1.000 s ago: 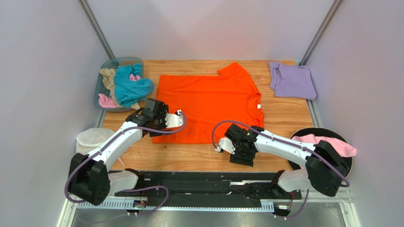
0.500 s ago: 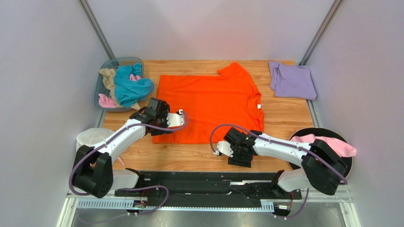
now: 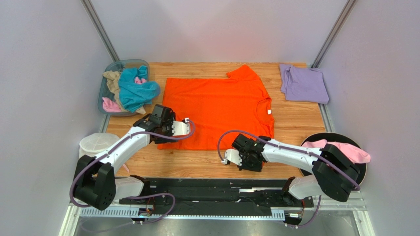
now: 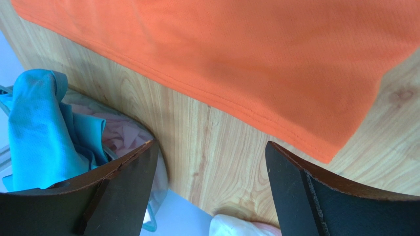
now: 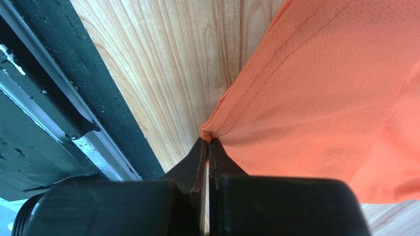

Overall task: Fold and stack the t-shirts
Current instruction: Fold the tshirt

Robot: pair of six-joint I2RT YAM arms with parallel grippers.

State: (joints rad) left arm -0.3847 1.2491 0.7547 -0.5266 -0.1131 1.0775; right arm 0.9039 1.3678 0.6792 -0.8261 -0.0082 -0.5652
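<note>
Moved since a second ago: right gripper (image 3: 245,150), drawn slightly toward 7 o'clock and closed from a wide gape to a tight pinch. Now clamped on the near hem of orange shirt (image 3: 217,108), with cloth puckered at the fingertips (image 5: 197,162) in the wrist view.
Left gripper (image 3: 158,130): eased a touch toward 6 o'clock. Fingers (image 4: 133,182) spread wide as before, poised above the shirt's near left corner, gripping nothing.
Orange shirt: unmoved, flat at the centre of the table (image 3: 296,120), collar toward 3 o'clock, one sleeve toward 12.
Lavender shirt (image 3: 303,83): unchanged, folded, at 2 o'clock, apart from the orange.
Basket (image 3: 102,91): at 10 o'clock, holding teal shirt (image 3: 133,91) and tan shirt (image 3: 112,81) in a heap.
Bowl (image 3: 325,136): at 4 o'clock, with pink shirt (image 3: 347,150) draped in it.
Pouch (image 3: 96,145): at 8 o'clock, off the table's left edge.
</note>
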